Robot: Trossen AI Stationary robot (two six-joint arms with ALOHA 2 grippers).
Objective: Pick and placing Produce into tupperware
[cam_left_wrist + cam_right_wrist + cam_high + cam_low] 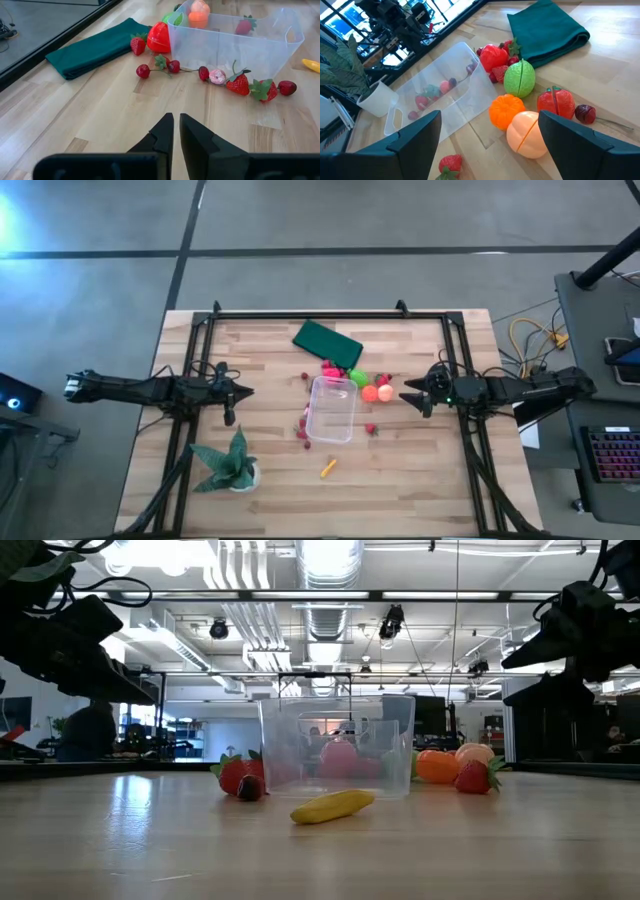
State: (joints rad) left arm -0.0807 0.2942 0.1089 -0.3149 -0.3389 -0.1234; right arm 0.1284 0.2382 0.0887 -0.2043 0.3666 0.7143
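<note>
Right hand (pixel 490 145) open beside toy peach.

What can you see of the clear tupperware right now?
The tupperware is a small, clear plastic rectangular box with rounded corners and cut-out handle grips at its ends. It stands upright and lidless mid-table, and looks empty. Strawberries and cherries lie along one long side, larger toy fruit off one end; whether any touch its walls is unclear. Neither gripper touches it.
</note>
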